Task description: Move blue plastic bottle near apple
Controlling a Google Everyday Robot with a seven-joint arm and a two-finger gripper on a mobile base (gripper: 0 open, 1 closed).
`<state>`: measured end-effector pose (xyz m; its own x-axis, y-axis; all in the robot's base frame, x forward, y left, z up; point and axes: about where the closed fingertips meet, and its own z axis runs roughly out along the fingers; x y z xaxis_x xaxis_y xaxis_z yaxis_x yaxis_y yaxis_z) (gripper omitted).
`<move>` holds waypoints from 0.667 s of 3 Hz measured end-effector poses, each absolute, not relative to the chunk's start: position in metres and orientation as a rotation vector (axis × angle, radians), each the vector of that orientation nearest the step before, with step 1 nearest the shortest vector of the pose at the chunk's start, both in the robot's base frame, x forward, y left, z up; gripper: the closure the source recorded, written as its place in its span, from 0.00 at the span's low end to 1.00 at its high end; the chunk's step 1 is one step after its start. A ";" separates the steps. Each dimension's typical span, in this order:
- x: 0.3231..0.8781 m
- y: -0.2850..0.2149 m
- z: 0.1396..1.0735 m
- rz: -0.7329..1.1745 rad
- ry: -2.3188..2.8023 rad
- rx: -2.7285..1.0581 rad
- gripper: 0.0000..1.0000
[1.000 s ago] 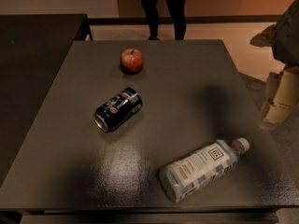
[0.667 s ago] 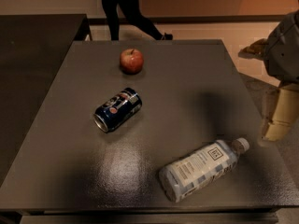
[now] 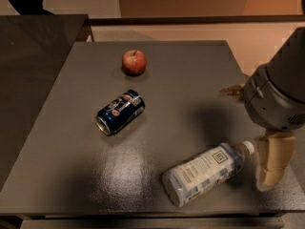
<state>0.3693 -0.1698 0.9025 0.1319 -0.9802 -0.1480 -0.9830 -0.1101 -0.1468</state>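
The blue plastic bottle (image 3: 206,172) lies on its side at the front right of the dark table (image 3: 71,128), its white cap pointing right. The apple (image 3: 134,62) sits at the back middle, far from the bottle. My gripper (image 3: 252,125) hangs at the table's right edge, just right of the bottle's cap. One beige finger (image 3: 272,162) is beside the cap and the other fingertip (image 3: 232,90) is well above it. The gripper is open and holds nothing.
A dark blue soda can (image 3: 120,112) lies on its side between the apple and the bottle. A second dark table (image 3: 33,42) adjoins on the left. The floor lies beyond the back and right edges.
My gripper has come lower and further left, closer to the bottle's cap. The person standing behind the table has walked off to the left. Bottle, can and apple have not moved.
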 end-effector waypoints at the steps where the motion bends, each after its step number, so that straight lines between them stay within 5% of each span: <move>1: 0.356 -0.162 0.876 0.038 1.905 -2.283 0.00; 2: 0.349 -0.160 0.860 0.037 1.888 -2.333 0.00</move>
<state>0.3493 -0.1604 0.8604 0.2123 -0.9713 -0.1071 -0.9748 -0.2028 -0.0932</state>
